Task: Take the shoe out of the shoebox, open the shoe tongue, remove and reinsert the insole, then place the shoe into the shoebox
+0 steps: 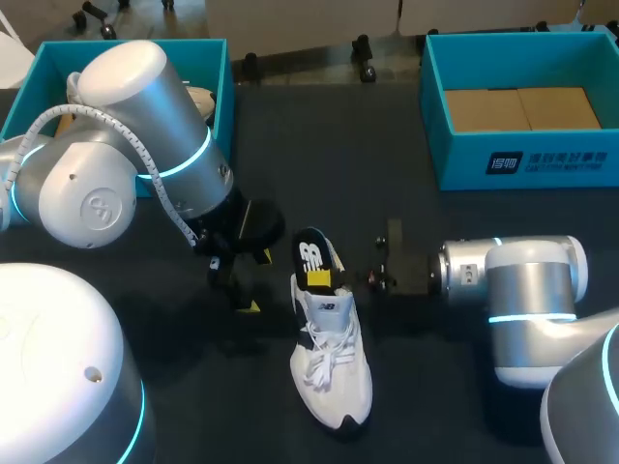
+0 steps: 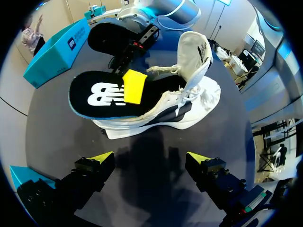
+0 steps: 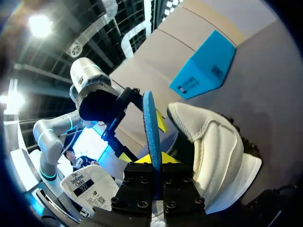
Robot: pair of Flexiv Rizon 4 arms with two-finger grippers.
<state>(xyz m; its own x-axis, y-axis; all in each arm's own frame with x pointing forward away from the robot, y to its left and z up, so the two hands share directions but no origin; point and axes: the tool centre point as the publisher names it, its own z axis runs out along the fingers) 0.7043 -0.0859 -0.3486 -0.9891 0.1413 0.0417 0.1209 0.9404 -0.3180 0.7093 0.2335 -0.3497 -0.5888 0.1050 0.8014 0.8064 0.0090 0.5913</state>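
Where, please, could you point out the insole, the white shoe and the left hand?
insole (image 2: pixel 102 94), left wrist view, on its printed top face
white shoe (image 1: pixel 334 372), head view, on its laces
left hand (image 2: pixel 150 157), left wrist view, midway between its yellow fingertips

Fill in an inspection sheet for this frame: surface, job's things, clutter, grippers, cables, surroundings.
Surface: dark table.
Job's things: white shoe stands on the table between the arms, outside both boxes. The black insole sticks up out of its heel end. The left shoebox holds something white, mostly hidden by the left arm. The right shoebox holds brown cardboard.
Clutter: nothing seen.
Grippers: right gripper shut on the insole. Left gripper open beside the shoe, holding nothing.
Cables: white ribbed hose runs along the left arm, above the table.
Surroundings: chairs, people, walls and ceiling lights around the table.
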